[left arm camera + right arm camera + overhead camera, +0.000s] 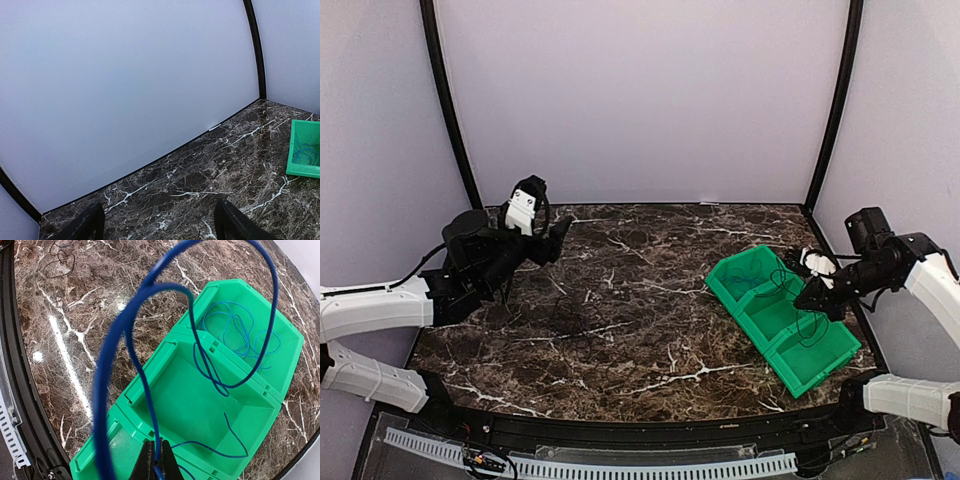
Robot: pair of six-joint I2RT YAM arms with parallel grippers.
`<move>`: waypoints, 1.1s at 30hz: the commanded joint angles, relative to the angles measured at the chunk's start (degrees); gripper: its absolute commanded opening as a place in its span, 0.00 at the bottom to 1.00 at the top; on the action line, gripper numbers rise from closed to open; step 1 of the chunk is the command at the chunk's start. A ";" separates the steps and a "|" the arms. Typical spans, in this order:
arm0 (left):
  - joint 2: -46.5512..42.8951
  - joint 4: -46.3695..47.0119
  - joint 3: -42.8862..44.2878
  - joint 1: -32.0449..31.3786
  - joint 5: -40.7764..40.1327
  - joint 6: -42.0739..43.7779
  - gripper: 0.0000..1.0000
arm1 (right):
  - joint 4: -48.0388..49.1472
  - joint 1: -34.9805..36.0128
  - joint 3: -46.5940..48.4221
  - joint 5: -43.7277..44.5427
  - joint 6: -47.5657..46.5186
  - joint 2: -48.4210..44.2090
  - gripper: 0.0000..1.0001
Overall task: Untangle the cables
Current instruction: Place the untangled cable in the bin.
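My right gripper (159, 466) is shut on a dark blue cable (150, 390) and holds it above the green bins (145, 376). The cable rises in big loops toward the camera, and its loose end trails into the middle compartment. A light blue cable (239, 329) lies coiled in the far compartment. Thin black cables (60, 261) lie looped on the marble near the table's middle (582, 322). In the top view the right gripper (817, 296) hangs over the bins (716, 280). My left gripper (157, 226) is open with nothing in it, raised at the back left (552, 240).
The three-compartment green bin row (290, 150) stands diagonally on the right of the table, and the light blue cable (305, 152) shows inside it. White walls and black corner posts (450, 110) close in the table. A black rail runs along the near edge (10, 365).
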 commanded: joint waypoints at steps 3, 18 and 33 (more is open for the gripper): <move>-0.57 -0.75 0.59 0.33 0.82 -0.88 0.79 | -0.02 -0.22 1.74 -0.35 -0.84 3.39 0.00; -0.08 -1.72 1.09 0.34 1.58 -1.33 0.79 | -3.56 -0.22 13.98 2.46 -3.60 17.50 0.00; 1.80 -3.08 1.89 0.29 2.85 -2.52 0.78 | -1.28 -0.23 22.38 -0.67 -4.44 27.97 0.00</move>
